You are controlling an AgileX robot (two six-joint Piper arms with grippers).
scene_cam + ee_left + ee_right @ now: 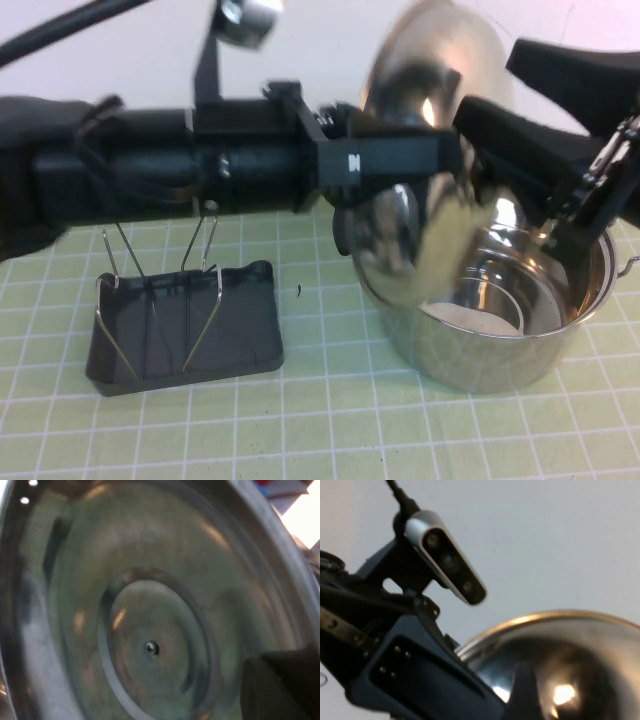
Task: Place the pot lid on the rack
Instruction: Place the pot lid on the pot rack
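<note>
The shiny steel pot lid [430, 60] is held up on edge above the left side of the pot, in mid-air. My left gripper [445, 150] reaches across from the left and is shut on the lid near its rim. In the left wrist view the lid's underside [150, 605] fills the picture, with one dark finger [285, 685] lying on it. My right gripper [485, 82] is at the lid's right side with its jaws spread apart. The lid's domed top shows in the right wrist view [580, 650]. The dark grey rack [180, 320] with wire prongs stands at the left, below my left arm.
The deep steel pot [500, 340] stands open on the green gridded mat [320, 430], right of the rack. My left arm [150, 160] spans the picture above the rack. A short gap of mat separates the rack and the pot.
</note>
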